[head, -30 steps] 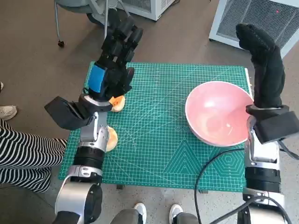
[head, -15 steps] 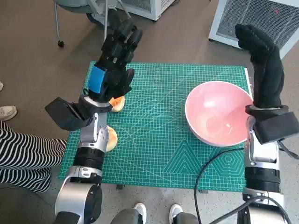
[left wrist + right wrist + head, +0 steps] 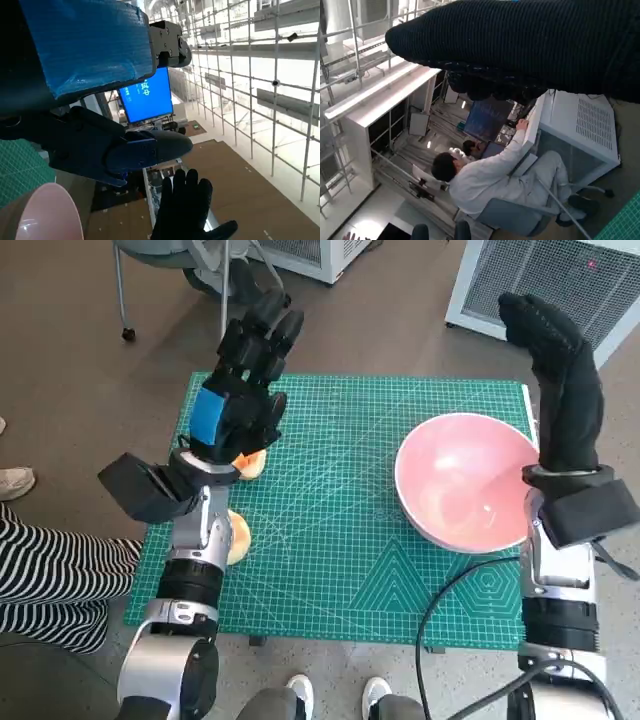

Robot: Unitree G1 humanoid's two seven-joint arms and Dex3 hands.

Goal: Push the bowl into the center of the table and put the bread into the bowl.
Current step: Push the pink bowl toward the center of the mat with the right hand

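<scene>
The glossy pink bowl [image 3: 463, 480] sits right of the bench's [image 3: 350, 570] middle. 2 pale bread pieces [image 3: 251, 461] lie left, half hidden beneath the open, raised left hand [image 3: 240, 390]. The right hand [image 3: 560, 380] is also open.

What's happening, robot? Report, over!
Left hand and right hand raised, open. Pink bowl off-center, empty. Bread on mat by left arm. Nothing blocking.
</scene>
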